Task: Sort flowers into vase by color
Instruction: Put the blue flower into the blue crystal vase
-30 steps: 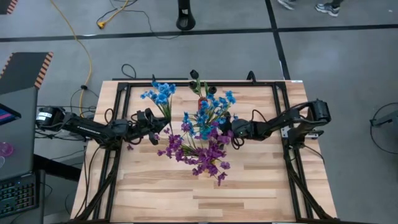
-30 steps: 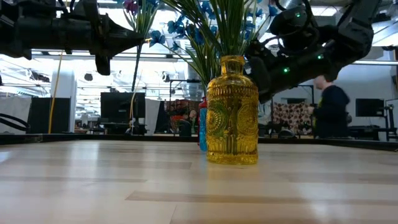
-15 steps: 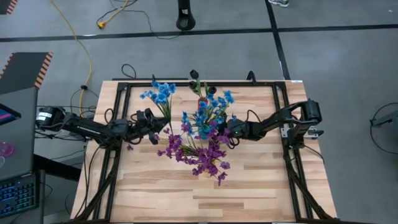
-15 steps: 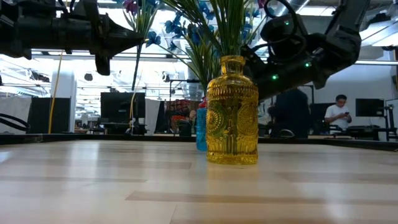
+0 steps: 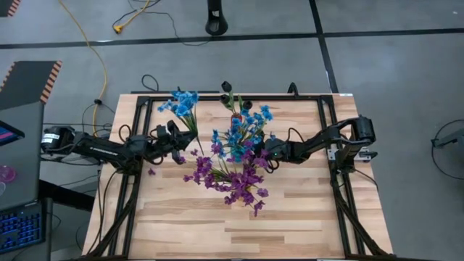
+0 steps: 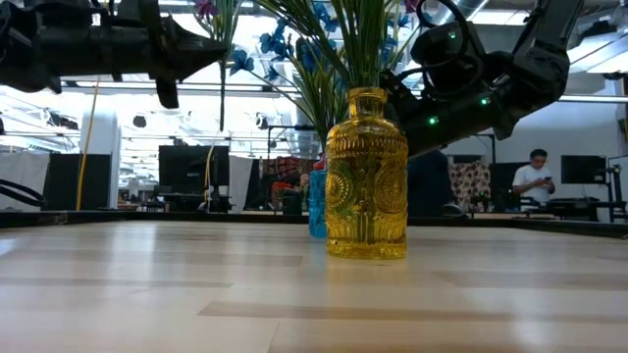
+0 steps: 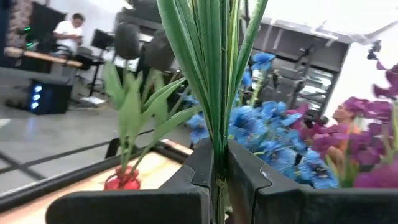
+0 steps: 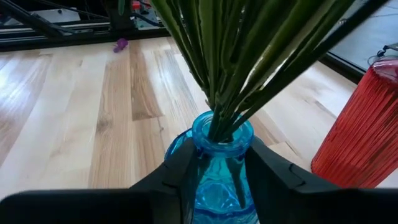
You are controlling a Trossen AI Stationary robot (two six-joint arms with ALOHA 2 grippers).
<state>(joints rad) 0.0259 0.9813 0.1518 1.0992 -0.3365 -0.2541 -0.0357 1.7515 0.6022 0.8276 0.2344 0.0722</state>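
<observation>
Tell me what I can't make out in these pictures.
- High view: the yellow and blue vases hide under the flowers.
- Low view: the blue vase is mostly behind the yellow vase; the flower tops are cut off.
- Right wrist view: the red vase is cut off.

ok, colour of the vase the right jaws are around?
Translucent blue vase, neck between the right gripper's jaws; clearest in the right wrist view.

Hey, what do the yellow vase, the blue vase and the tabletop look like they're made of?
Yellow vase: likely pressed glass, glossy; light shines through its embossed pattern. Blue vase: translucent glass or clear plastic; stems show through the neck. Tabletop: light wood planks with visible grain and a smooth, slightly shiny finish.
</observation>
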